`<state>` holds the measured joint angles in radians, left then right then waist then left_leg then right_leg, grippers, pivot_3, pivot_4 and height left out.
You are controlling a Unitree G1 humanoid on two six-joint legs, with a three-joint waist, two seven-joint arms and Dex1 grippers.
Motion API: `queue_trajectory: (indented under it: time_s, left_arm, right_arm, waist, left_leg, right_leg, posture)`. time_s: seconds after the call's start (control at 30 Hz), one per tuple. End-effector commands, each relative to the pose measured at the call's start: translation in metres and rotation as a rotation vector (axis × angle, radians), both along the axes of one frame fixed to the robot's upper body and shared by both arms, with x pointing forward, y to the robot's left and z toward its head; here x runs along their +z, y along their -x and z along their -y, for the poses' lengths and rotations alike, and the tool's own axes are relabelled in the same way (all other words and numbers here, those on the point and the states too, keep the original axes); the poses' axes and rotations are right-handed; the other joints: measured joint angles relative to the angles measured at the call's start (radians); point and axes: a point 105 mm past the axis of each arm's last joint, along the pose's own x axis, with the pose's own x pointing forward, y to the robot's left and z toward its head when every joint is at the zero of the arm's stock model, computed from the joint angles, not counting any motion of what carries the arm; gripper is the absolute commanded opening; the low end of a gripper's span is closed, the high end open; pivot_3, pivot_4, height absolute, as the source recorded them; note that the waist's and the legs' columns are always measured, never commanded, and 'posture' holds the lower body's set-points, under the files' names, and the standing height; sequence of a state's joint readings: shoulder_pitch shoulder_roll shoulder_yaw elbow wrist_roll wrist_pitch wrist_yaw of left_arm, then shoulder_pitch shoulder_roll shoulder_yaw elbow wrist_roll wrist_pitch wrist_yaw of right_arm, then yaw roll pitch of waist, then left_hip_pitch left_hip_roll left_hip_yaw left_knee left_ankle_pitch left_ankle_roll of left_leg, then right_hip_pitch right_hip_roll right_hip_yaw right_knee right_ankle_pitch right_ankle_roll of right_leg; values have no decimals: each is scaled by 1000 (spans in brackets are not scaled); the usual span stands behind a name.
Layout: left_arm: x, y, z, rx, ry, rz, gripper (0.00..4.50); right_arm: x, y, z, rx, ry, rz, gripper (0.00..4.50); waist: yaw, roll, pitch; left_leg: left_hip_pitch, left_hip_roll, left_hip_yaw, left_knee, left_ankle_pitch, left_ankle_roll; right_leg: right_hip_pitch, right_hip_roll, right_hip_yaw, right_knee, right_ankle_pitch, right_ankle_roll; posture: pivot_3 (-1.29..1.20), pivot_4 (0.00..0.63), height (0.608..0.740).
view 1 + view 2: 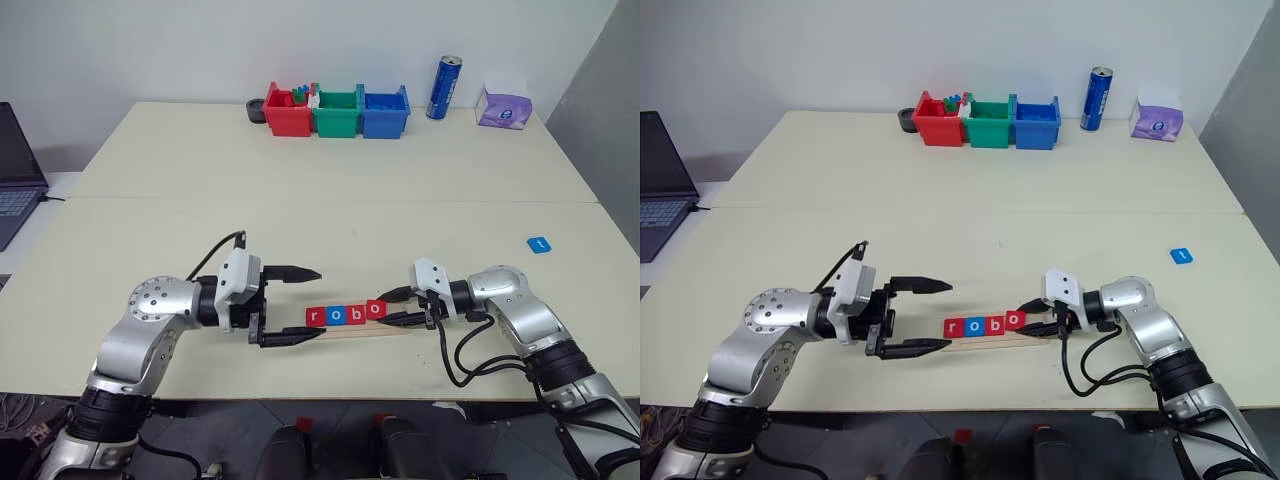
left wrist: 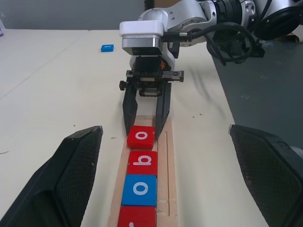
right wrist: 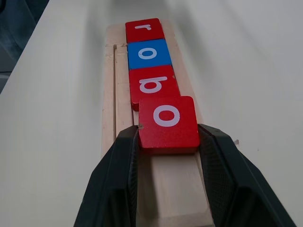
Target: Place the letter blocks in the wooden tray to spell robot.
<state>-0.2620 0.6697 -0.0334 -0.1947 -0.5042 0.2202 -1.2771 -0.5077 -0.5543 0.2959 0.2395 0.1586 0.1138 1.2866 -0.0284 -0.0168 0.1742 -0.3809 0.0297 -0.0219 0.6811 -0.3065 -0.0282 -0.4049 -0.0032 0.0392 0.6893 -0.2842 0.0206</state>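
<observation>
The wooden tray [image 3: 170, 189] lies near the table's front edge. On it sit a red "r" block [image 1: 316, 316], a blue "o" block [image 1: 337, 315] and a red "b" block [image 1: 356, 314] in a row. My right gripper [image 1: 385, 309] is shut on a red "o" block [image 3: 166, 122], which is tilted with its far edge against the "b" block. My left gripper [image 1: 320, 303] stands open at the tray's left end, holding nothing. A blue "t" block [image 1: 539, 244] lies apart on the table at the right.
Red [image 1: 287, 112], green [image 1: 337, 112] and blue [image 1: 384, 112] bins stand at the table's back, with a blue can [image 1: 443, 87] and a purple pack [image 1: 503, 106] to their right. A laptop [image 1: 15, 170] sits at the far left.
</observation>
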Motion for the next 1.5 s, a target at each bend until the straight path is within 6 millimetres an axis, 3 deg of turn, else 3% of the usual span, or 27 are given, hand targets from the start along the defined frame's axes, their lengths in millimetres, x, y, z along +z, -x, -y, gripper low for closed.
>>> queue_trajectory:
  time_s: [0.03, 0.3, 0.53, 0.67, 0.97, 1.0, 1.5]
  left_arm:
    - [7, 0, 2, -10, 5, 42, 4500]
    - [6, -2, 3, -10, 5, 46, 4500]
    - [6, -1, 4, -11, 9, 47, 4500]
    - [6, 0, 5, -14, 11, 46, 4500]
    - [7, 0, 5, -16, 9, 51, 4500]
    - [7, 0, 5, -16, 8, 51, 4500]
    - [7, -2, 3, -6, 2, 49, 4500]
  right_arm:
    - [10, -2, -3, 27, -6, 42, 1807]
    - [14, -5, 0, 17, -16, 53, 4474]
    - [41, -9, 6, -45, -102, 77, 4474]
    - [45, -8, 4, -68, -137, 48, 3560]
    - [25, -18, -5, -93, -80, 136, 187]
    - [23, -19, -6, -94, -77, 140, 38]
    - [16, -16, -11, -50, -48, 177, 38]
  waist:
    - [0, 0, 0]
    - [0, 0, 0]
    - [0, 0, 0]
    - [0, 0, 0]
    - [0, 0, 0]
    - [0, 0, 0]
    - [-1, 0, 0]
  left_leg:
    - [0, 0, 0, 0, 0, 0]
    - [0, 0, 0, 0, 0, 0]
    - [0, 0, 0, 0, 0, 0]
    - [0, 0, 0, 0, 0, 0]
    - [0, 0, 0, 0, 0, 0]
    - [0, 0, 0, 0, 0, 0]
    - [0, 0, 0, 0, 0, 0]
  right_leg:
    - [0, 0, 0, 0, 0, 0]
    - [0, 0, 0, 0, 0, 0]
    - [0, 0, 0, 0, 0, 0]
    - [0, 0, 0, 0, 0, 0]
    - [0, 0, 0, 0, 0, 0]
    - [0, 0, 0, 0, 0, 0]
    - [0, 0, 0, 0, 0, 0]
  posture:
    - [0, 150, 740]
    - [0, 150, 740]
    - [0, 150, 740]
    - [0, 150, 740]
    - [0, 150, 740]
    - [0, 150, 740]
    - [0, 150, 740]
